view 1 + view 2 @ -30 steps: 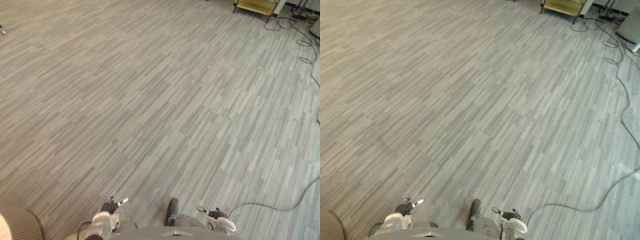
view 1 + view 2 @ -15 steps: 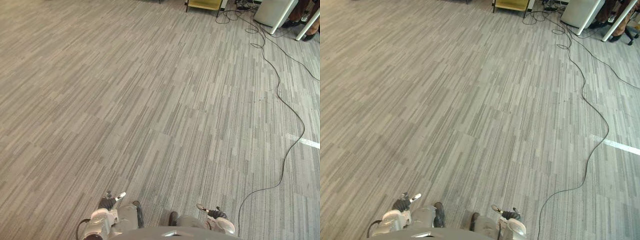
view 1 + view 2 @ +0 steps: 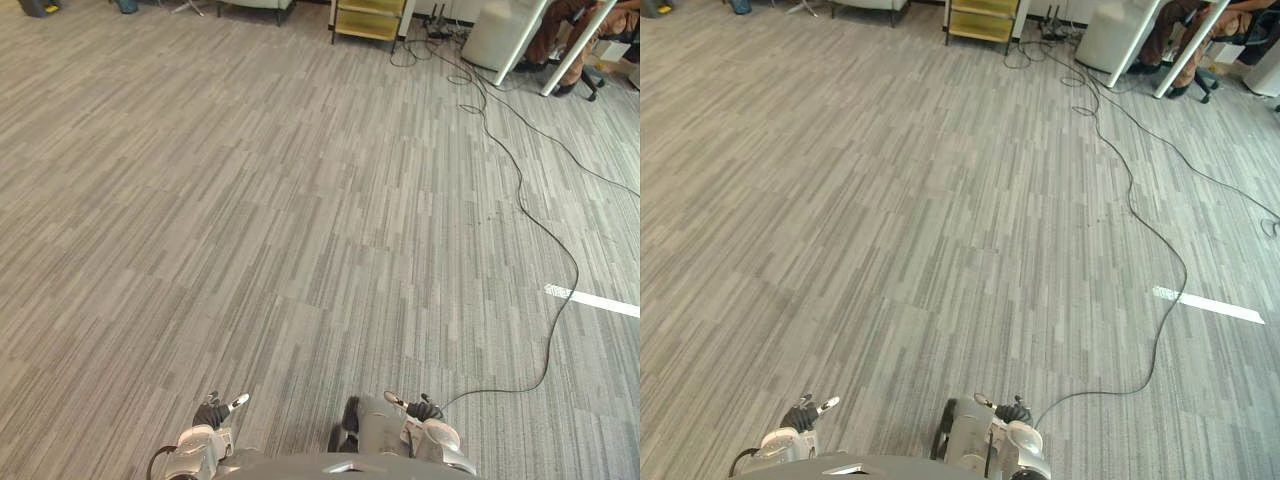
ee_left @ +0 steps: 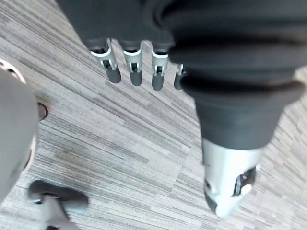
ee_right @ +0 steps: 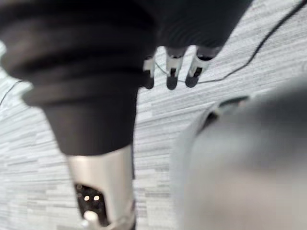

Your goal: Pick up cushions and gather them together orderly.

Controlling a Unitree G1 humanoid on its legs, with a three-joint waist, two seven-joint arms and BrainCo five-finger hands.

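My left hand (image 3: 215,412) hangs low at the bottom edge of the head views, above the grey striped carpet. In the left wrist view its fingers (image 4: 134,67) point straight down at bare carpet and the thumb (image 4: 230,187) stands apart, with nothing held. My right hand (image 3: 422,410) hangs the same way at the bottom right. Its fingers (image 5: 172,72) are straight, its thumb (image 5: 103,191) is free, and it holds nothing.
A yellow shelf cart (image 3: 368,18) stands at the far edge of the room. A black cable (image 3: 540,225) snakes across the carpet on the right, past a white tape strip (image 3: 592,300). White table legs (image 3: 520,40) and a seated person's legs (image 3: 560,15) are at the far right.
The whole picture has swung, so the camera moved: the cart, cable and table legs came further into view, and a tan ribbed thing at lower left left the picture. Both hands still hang low.
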